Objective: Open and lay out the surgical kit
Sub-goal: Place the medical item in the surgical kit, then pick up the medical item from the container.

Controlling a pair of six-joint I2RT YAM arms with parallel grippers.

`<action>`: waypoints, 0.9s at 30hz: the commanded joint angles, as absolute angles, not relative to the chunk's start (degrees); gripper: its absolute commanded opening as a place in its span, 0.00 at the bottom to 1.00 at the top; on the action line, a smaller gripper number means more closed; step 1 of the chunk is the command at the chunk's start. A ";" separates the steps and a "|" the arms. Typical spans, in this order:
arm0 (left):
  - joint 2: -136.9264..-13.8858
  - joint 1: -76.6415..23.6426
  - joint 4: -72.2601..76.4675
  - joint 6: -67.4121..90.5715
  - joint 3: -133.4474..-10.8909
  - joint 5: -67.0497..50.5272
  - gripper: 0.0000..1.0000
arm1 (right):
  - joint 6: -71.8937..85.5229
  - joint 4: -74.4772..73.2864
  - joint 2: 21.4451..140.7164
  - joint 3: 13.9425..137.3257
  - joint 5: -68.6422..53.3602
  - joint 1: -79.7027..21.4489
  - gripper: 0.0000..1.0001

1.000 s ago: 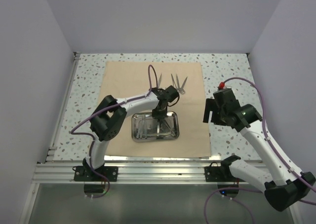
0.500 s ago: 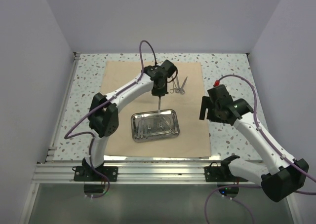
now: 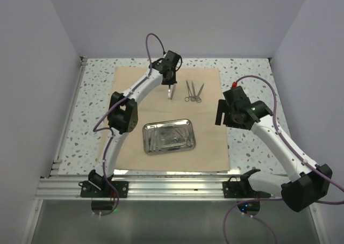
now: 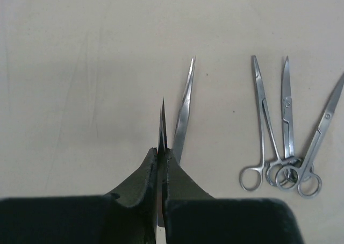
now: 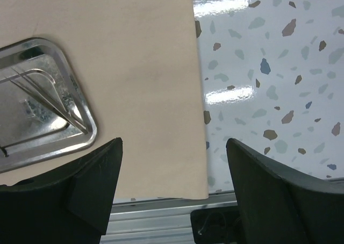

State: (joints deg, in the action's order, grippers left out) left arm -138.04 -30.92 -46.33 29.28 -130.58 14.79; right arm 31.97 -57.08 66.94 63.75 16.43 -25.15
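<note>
The tan cloth (image 3: 134,83) lies spread flat on the table. The steel tray (image 3: 187,136) sits on its near middle, with several slim instruments (image 3: 161,137) inside. My left gripper (image 3: 171,85) is over the far part of the cloth, shut on a slim metal instrument (image 3: 171,92) that points down toward the cloth. In the left wrist view the gripper (image 4: 162,152) pinches that instrument (image 4: 184,107). Three scissors or forceps (image 4: 285,142) lie side by side on the cloth to its right. My right gripper (image 3: 223,117) is open and empty above the cloth's right edge.
The right wrist view shows the tray's corner (image 5: 80,126), the cloth's near right corner (image 5: 199,190) and the metal rail (image 5: 161,212) at the table's near edge. Speckled table (image 3: 252,77) surrounds the cloth. Walls close in the left, right and far sides.
My left gripper has lifted a slim instrument out of the tray and carried it to the far part of the cloth, beside the laid-out scissors. My right arm has shifted slightly away and left.
</note>
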 commanded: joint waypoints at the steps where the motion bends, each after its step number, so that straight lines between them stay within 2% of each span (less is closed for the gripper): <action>1: -139.48 -29.27 -34.73 24.00 -131.13 12.57 0.01 | 32.78 -58.01 67.85 66.45 18.28 -25.31 0.81; 6: -144.22 -27.43 -30.50 24.17 -134.73 10.29 0.05 | 32.87 -58.36 69.17 67.06 18.19 -25.40 0.81; 9: -143.09 -26.81 -29.27 25.22 -133.51 9.14 0.25 | 32.96 -58.27 69.61 67.33 18.19 -25.40 0.81; 10: -142.65 -26.81 -29.09 25.22 -133.07 9.05 0.40 | 32.96 -58.10 69.70 67.41 18.02 -25.40 0.81; 13: -139.93 -26.89 -30.32 25.66 -131.40 8.35 0.60 | 33.05 -57.40 69.70 66.71 17.49 -25.40 0.81; 15: -136.87 -26.89 -32.68 26.63 -129.73 8.88 0.63 | 33.13 -56.87 69.35 66.01 16.61 -25.31 0.80; 20: -128.25 -28.38 -40.85 30.67 -121.07 9.31 0.50 | 33.05 -55.20 67.42 64.43 15.47 -25.40 0.80; 27: -115.15 -37.52 -50.00 42.35 -100.30 11.26 0.54 | 32.52 -53.26 62.76 59.95 12.93 -25.31 0.80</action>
